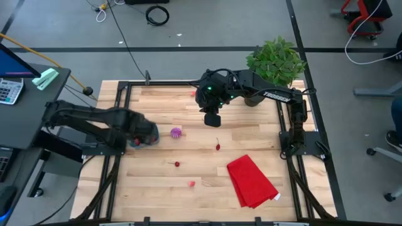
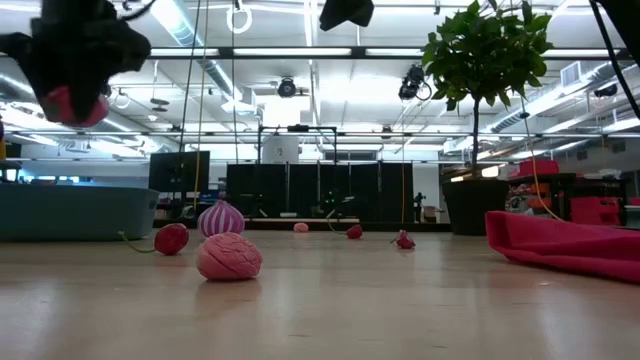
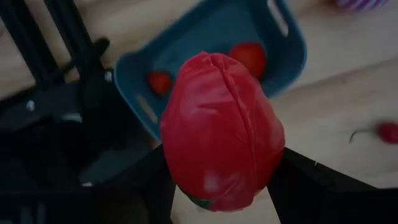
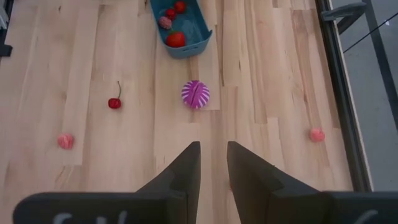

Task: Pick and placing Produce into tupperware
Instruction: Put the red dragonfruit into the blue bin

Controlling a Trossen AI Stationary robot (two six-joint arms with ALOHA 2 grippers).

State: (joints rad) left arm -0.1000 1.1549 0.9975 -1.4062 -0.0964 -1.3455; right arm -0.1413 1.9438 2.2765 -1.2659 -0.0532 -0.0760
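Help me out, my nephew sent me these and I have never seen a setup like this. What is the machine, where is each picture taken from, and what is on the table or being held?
It is a robot with two dark arms at a wooden table, sorting toy produce into a teal tupperware.

One camera looks straight down, one sits at table height, and one rides on each wrist.

The left gripper holds a large red oval fruit above the tupperware, which already contains a few small red pieces. The right gripper hangs over the middle of the table, holding nothing, fingers a little apart.

Still on the table: a purple-and-white round piece, some cherries, several small pink pieces, a red folded cloth and a potted plant.
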